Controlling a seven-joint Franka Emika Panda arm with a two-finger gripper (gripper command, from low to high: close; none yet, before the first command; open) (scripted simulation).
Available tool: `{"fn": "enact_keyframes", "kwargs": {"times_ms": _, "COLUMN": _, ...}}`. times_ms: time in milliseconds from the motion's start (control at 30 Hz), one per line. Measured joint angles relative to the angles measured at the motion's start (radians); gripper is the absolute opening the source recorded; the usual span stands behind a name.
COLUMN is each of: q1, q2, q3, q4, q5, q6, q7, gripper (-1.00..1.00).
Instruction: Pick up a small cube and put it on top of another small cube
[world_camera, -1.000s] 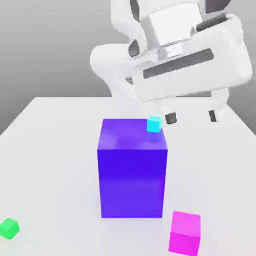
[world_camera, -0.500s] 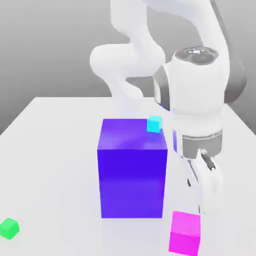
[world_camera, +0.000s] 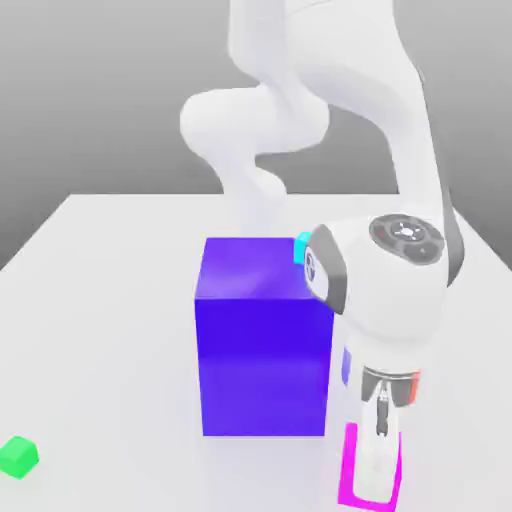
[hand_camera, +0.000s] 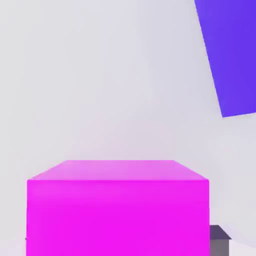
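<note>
The small cube (world_camera: 346, 470) is bright magenta and rests on the white table near the front, at the exterior view's right. My gripper (world_camera: 373, 482) has come straight down over it, and a white finger covers most of its front face. In the hand view the small cube (hand_camera: 117, 210) sits close up between the jaws, with a dark fingertip (hand_camera: 220, 241) against its side. The gripper is shut on this cube, which still rests on the table. A tiny cyan cube (world_camera: 301, 243) lies on the back corner of the big blue-purple block (world_camera: 262, 340), partly hidden by my arm.
The big blue-purple block (hand_camera: 230, 55) stands just beside the gripper, toward the exterior view's left. A tiny green cube (world_camera: 18, 456) lies at the front left of the white table (world_camera: 100, 300). The arm's wrist hangs over the block's right side.
The arm swung down from above the block to the magenta cube. The jaws stood wide a second ago and have now closed on that cube.
</note>
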Motion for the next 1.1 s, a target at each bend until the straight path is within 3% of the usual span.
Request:
{"fn": "enact_keyframes", "kwargs": {"times_ms": 100, "q1": -0.003, "q2": -0.040, "q3": 0.004, "q4": -0.011, "q5": 0.011, "q6": 0.012, "q7": 0.000, "gripper": -1.00}}
{"fn": "enact_keyframes", "kwargs": {"times_ms": 267, "q1": 0.002, "q2": -0.148, "q3": 0.018, "q4": -0.004, "q5": -0.006, "q6": -0.117, "q7": -0.043, "gripper": -1.00}}
{"fn": "enact_keyframes", "kwargs": {"times_ms": 467, "q1": -0.039, "q2": -0.140, "q3": 0.028, "q4": 0.093, "q5": -0.098, "q6": -0.267, "q7": -0.336, "gripper": -1.00}}
{"fn": "enact_keyframes", "kwargs": {"times_ms": 1100, "q1": -0.400, "q2": -0.133, "q3": -0.089, "q4": 0.140, "q5": -0.024, "q6": -0.283, "q7": -1.248, "gripper": -1.00}}
